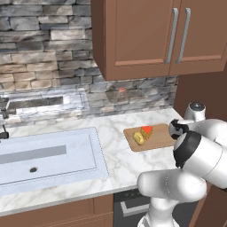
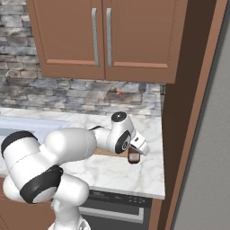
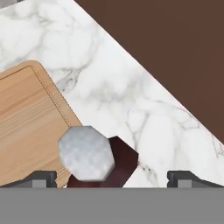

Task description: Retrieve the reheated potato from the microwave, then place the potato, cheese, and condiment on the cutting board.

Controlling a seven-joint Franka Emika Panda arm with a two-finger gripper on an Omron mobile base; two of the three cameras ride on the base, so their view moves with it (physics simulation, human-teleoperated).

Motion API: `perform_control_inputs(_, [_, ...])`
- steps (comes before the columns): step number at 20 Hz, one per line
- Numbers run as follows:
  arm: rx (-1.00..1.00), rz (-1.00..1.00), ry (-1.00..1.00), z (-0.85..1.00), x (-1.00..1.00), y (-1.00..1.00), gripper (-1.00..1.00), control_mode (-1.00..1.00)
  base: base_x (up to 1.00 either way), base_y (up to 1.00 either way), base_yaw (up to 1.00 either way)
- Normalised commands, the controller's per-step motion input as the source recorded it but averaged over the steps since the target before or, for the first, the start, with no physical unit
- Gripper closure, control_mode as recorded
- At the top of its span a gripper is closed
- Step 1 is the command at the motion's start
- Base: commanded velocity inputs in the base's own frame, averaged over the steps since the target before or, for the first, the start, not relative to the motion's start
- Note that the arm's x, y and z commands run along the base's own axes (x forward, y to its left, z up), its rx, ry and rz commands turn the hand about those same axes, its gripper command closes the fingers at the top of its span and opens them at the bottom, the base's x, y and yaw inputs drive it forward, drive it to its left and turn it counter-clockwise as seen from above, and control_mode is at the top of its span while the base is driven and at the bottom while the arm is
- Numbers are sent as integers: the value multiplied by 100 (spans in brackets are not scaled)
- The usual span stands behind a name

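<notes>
Right up close in the hand view, the gripper (image 3: 111, 178) hangs with its jaws spread wide, released, one dark tip at eight o'clock and the other at four o'clock of the frame, nothing pinched between them. Between those tips stands the condiment (image 3: 103, 164), a dark brown-red bottle with faceted sides, topped here by a pale grey, speckled, eight-sided cap that faces straight up at the camera, so its long axis runs vertical, upright on the surface. It sits right at the corner of the cutting board (image 3: 30, 118); whether its base rests on the wood or on the marble just beside it, I cannot tell. The board is light brown with a fine grain and a thin groove running round its rounded corner. In the right base view the bottle (image 2: 133, 156) shows as a small dark block just under the white hand, on the counter (image 2: 134, 175) near its right end. Moving farther out in the left base view, the board (image 1: 162, 141) lies flat on the white marble, and on its left part sit the potato (image 1: 139, 138), a small yellowish oval lying slantwise, and the cheese (image 1: 146, 131), an orange-red wedge touching it at one o'clock. Well beyond, at nine o'clock, the sink (image 1: 95, 150) is set into the counter.
</notes>
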Motion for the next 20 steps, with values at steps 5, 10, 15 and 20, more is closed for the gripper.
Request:
perform_control_inputs(5, [0,0,-5,0,-1,0,-100,-100,0,0,0])
perform_control_inputs(10, [0,0,-4,0,0,1,-100,-100,0,0,0])
perform_control_inputs(15, [0,0,-3,0,1,7,-100,-100,0,0,0])
perform_control_inputs(20, [0,0,0,0,3,8,-100,-100,0,0,0])
